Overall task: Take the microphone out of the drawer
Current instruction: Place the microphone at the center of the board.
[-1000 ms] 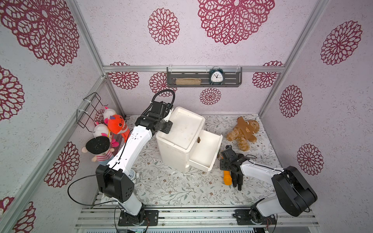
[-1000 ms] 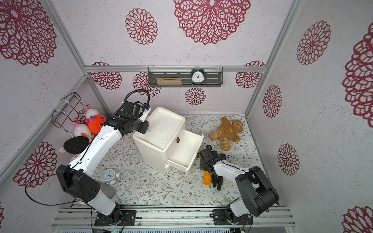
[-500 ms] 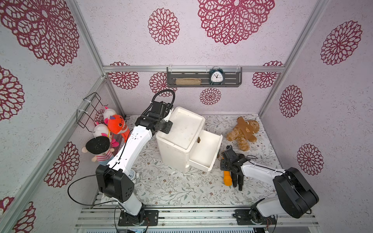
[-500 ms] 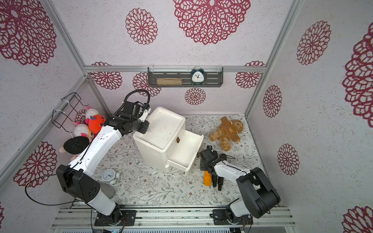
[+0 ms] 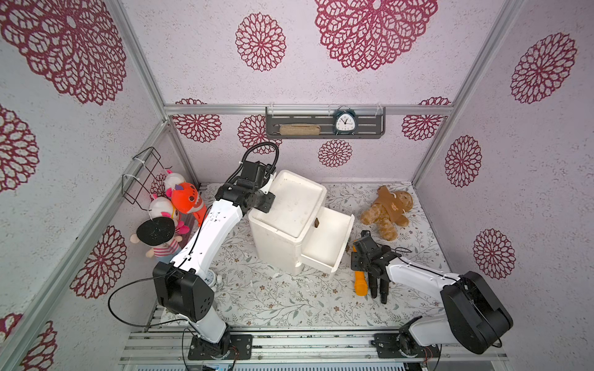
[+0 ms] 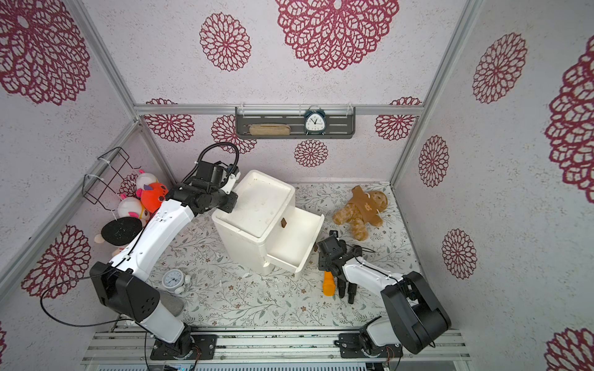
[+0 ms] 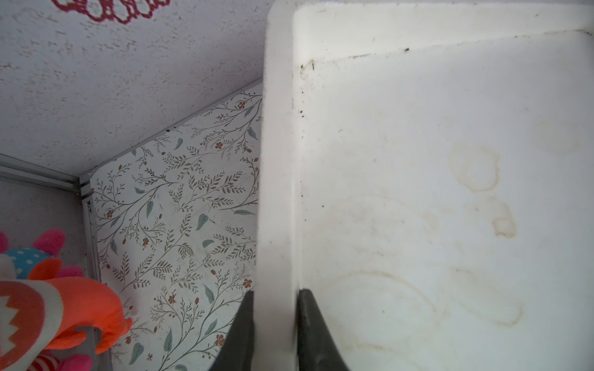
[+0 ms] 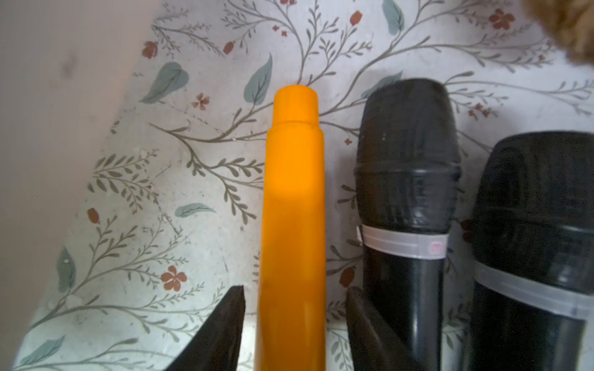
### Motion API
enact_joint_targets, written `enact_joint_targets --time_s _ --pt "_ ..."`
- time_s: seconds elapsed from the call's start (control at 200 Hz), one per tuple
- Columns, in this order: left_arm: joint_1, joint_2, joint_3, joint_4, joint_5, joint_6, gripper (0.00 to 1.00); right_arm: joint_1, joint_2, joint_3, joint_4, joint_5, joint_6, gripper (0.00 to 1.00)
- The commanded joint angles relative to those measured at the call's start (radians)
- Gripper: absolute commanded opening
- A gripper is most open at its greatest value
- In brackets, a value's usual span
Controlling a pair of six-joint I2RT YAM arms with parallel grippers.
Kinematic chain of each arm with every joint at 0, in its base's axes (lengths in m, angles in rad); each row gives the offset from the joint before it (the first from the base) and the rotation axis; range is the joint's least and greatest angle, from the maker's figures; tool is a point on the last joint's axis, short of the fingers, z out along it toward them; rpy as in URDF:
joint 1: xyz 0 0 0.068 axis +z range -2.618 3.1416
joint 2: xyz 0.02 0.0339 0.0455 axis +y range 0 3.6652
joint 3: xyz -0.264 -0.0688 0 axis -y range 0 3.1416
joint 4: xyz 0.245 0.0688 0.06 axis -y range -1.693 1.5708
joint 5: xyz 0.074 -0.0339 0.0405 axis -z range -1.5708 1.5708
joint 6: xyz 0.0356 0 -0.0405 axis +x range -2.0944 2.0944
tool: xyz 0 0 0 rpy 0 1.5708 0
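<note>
We count two arms: the left arm (image 5: 209, 234) reaches over to the one white cabinet (image 5: 289, 205), and the right arm (image 5: 418, 276) sits low over the floral mat (image 5: 273, 298). The cabinet's single drawer (image 5: 328, 239) stands pulled out, its floor bare. One shelf (image 5: 369, 127) hangs on the back wall and one wire basket (image 5: 141, 175) on the side wall. One gingerbread bear (image 5: 387, 208) lies alone on the mat near the drawer. A heap of plush toys (image 5: 186, 199) fills the left corner — four, as far as we can tell where they overlap. There are two clocks: a dark clock (image 5: 344, 122) on the shelf beside one tan pouch (image 5: 299, 129), and a pale clock (image 6: 173, 280) on the mat by the left arm's base. Three microphones lie side by side on the mat, outside the drawer and near its front corner: one orange microphone (image 8: 294, 192) and two black microphones (image 8: 406, 160) (image 8: 533, 208).

The left gripper (image 7: 275, 298) is clenched on the cabinet's top rim, one jaw on each face. The right gripper (image 8: 294, 289) is released — the orange microphone's body runs between its jaws, touching neither, with mat showing on both sides. The nearer black microphone lies just outside one jaw.
</note>
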Motion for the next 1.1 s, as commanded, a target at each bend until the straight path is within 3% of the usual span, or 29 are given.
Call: enact_joint_targets --time_s 0.0,0.15,0.415,0.62,0.846,1.096 --pt "-0.010 0.059 -0.024 -0.072 -0.055 0.041 0.01 0.007 -0.034 0.024 -0.032 0.027 0.010 0.56" --pt "-0.011 0.060 -0.024 -0.072 -0.054 0.041 0.01 0.011 -0.056 0.031 -0.050 0.029 0.013 0.57" --pt "-0.010 0.063 -0.023 -0.071 -0.050 0.040 0.01 0.021 -0.097 0.054 -0.097 0.046 0.016 0.69" --pt "-0.011 0.067 -0.022 -0.072 -0.049 0.039 0.01 0.029 -0.131 0.073 -0.128 0.060 0.016 0.91" --pt "-0.011 0.067 -0.023 -0.073 -0.049 0.039 0.01 0.031 -0.151 0.085 -0.118 0.041 -0.008 0.98" --pt "-0.012 0.066 -0.031 -0.067 -0.040 0.035 0.01 0.032 -0.126 0.121 -0.084 0.034 -0.044 0.99"
